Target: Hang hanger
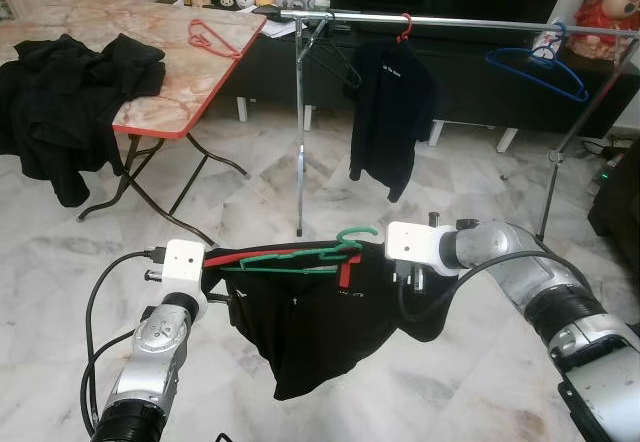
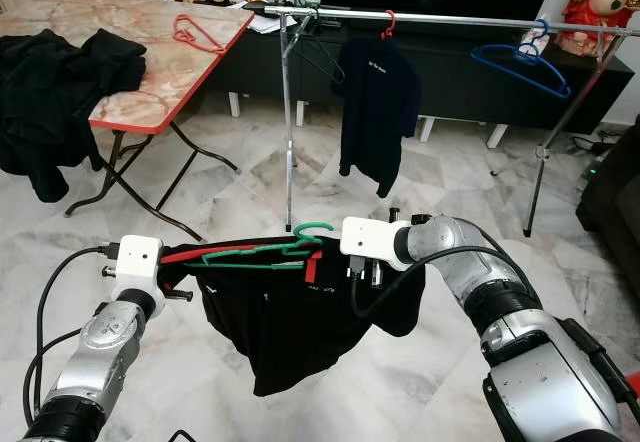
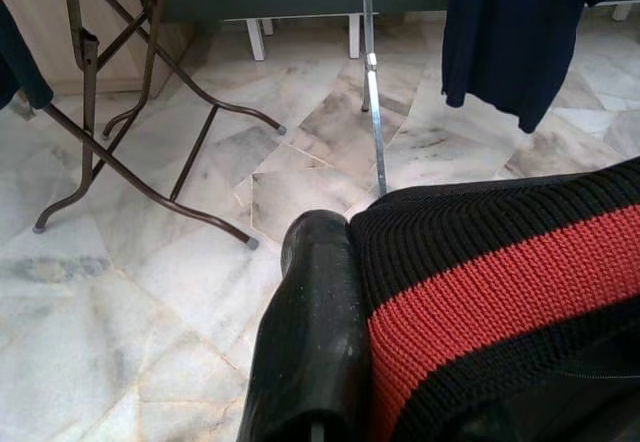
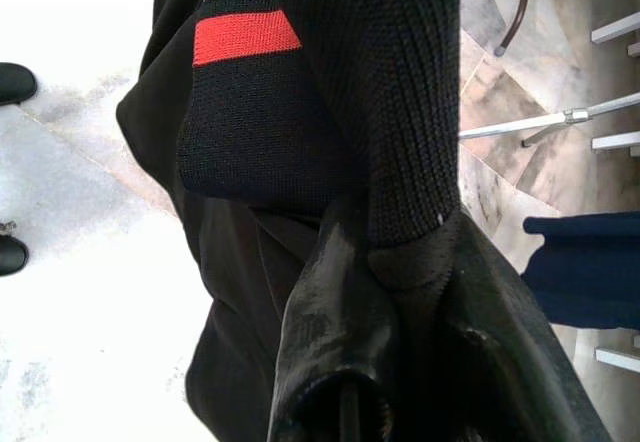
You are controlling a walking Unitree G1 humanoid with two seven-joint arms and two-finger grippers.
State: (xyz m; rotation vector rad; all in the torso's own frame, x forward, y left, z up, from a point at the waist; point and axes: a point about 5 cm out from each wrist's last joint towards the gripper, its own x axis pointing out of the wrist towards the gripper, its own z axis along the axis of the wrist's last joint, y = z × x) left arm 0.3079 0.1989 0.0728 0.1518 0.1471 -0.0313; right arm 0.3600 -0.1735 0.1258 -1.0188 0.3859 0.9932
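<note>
Both grippers are clamped on a black garment stretched between them, low in front of the robot. On the left, the left gripper [image 1: 222, 292] pinches the knit edge of the black garment [image 1: 310, 327], where a red stripe runs through the ribbed fabric; its wrist view shows one black finger [image 3: 310, 342] pressed flat against that striped knit. The left arm is bent at the elbow, its forearm rising from below with the white wrist block on top.

Between the arms the garment sags in a soft belly, with a green hanger [image 1: 310, 252] threaded into its neck and its hook curling up just above the cloth. The knit looks light, limp and a little stretchy, so it will likely droop and swing rather than hold a shape. The hanger is the stiff part, and its hook or shoulder bar looks like the surer place to take hold when lifting toward the rail.

On the right, the right gripper [image 1: 412, 284] is closed on a bunched fold of the same garment, the cloth squeezed between its fingers [image 4: 330, 312]. The right arm reaches in from the side, elbow out, forearm nearly level.

Beyond them stands a clothes rail [image 1: 470, 22] with a dark shirt [image 1: 390, 112] on a red hanger [image 1: 404, 28] and an empty blue hanger [image 1: 535, 67] further right. Off to the left is a folding table [image 1: 180, 102] with clothes heaped on it.
</note>
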